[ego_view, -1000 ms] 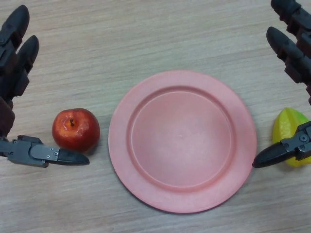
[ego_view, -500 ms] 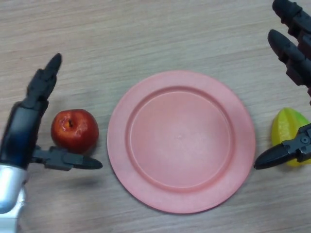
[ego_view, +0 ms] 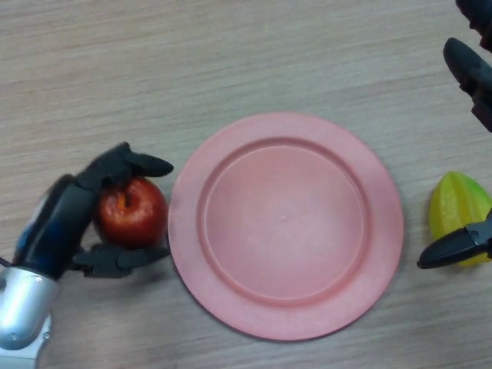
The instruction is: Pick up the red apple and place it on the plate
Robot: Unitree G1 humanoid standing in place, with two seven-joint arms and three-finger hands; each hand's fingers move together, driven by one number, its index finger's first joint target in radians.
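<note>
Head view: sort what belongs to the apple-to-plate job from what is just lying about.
Job: round red apple with the left hand curled round it; round pink plastic plate, empty.
Lying about: ridged yellow-green starfruit beside the open right hand.

I see a yellow star-shaped fruit (ego_view: pixel 457 211) lying at about 3 o'clock in my view, close to the edge. It rests on a light wood-grain worktop (ego_view: pixel 231 61), which fills my whole view from 12 to 6.
</note>
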